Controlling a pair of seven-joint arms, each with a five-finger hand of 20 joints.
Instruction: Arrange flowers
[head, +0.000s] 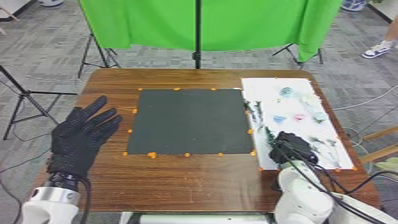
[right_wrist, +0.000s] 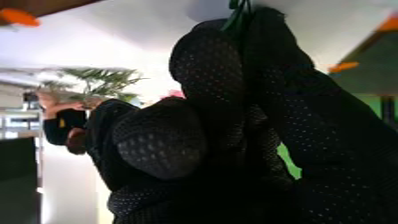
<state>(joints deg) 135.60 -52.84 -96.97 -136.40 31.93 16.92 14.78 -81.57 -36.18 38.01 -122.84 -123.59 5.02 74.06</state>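
Head view and right wrist view together show the right hand (head: 293, 147) over the white sheet (head: 275, 87), just beyond the near right corner of the dark mat (head: 191, 122). That hand is closed on a green stem (right_wrist: 236, 17), nipped between its gloved fingers, and from it a thin green length runs alongside the mat's right edge. A dark leafy stalk (head: 258, 111) lies beside the same edge, farther from the robot than the hand; whether it belongs to the held stem I cannot tell

Left of the mat, and apart from it, the left hand (head: 78, 137) is wide, its fingers long and spread, holding nothing

Most of the loose flowers lie on the sheet, to the right of the mat. Level with the mat's far edge is a pale blue-green flower (head: 286, 92); level with the mat's middle are a blue flower (head: 279, 119), nearest to it, then a pink flower (head: 298, 118) and another bluish flower (head: 319, 118). Thin leafy sprigs (head: 330, 144) lie farther right, level with the mat's near part

Orange markers (head: 152, 155) dot the mat's border, and beyond its far side, past the wooden table (head: 191, 192), hangs a green cloth (head: 155, 25)
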